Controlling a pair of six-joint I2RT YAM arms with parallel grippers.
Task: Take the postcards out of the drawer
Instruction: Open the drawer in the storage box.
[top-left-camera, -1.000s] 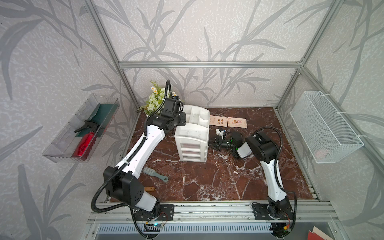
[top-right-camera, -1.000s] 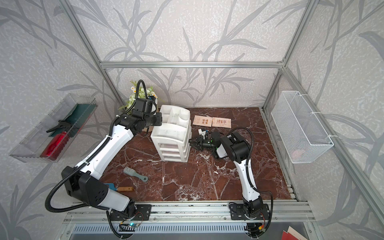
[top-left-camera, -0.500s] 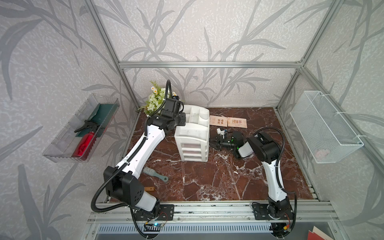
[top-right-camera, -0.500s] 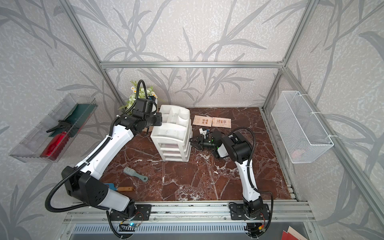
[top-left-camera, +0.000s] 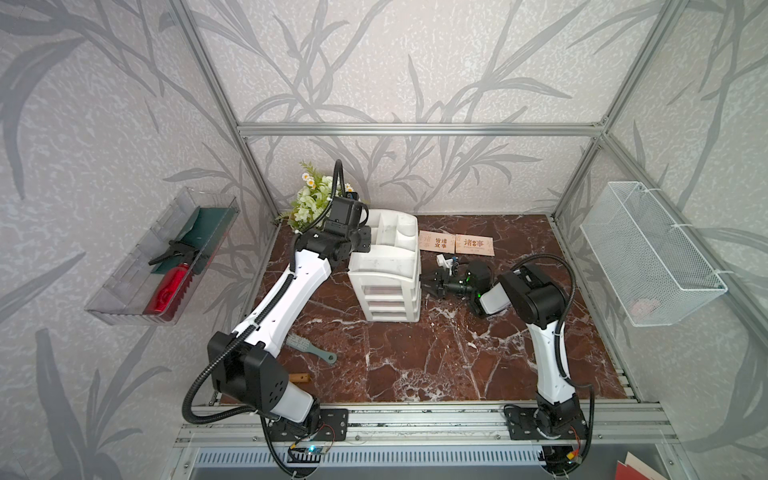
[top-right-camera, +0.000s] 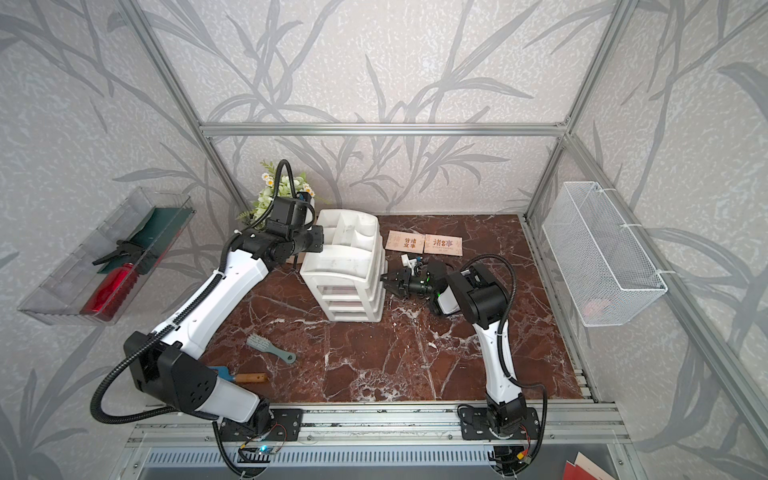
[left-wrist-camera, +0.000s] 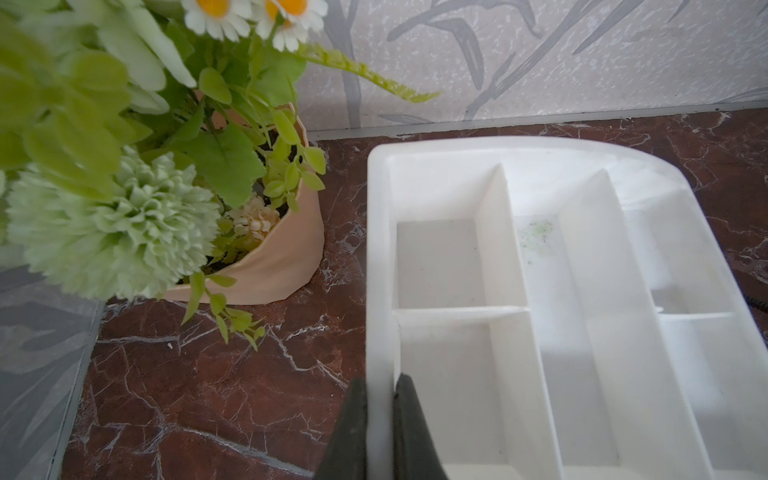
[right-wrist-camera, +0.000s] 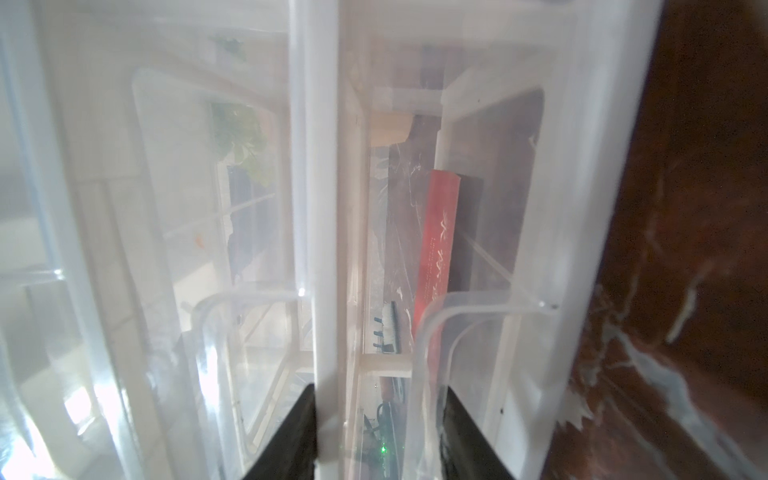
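Observation:
The white drawer unit stands mid-table with its clear drawers pushed in. Two cream postcards lie side by side on the table to the right of it, towards the back, also in a top view. A red postcard shows through a clear drawer front in the right wrist view. My left gripper is shut on the unit's top rim. My right gripper is open at the unit's drawer fronts, its jaws straddling a white frame bar and a clear drawer handle.
A potted flower bunch stands just left of the unit. A grey brush and a wooden-handled tool lie front left. A wire basket hangs on the right wall, a clear bin with a red bottle on the left.
The right arm's elbow has drifted slightly to the right while its gripper stays at the drawer fronts, jaws a touch wider. The left arm has not moved.

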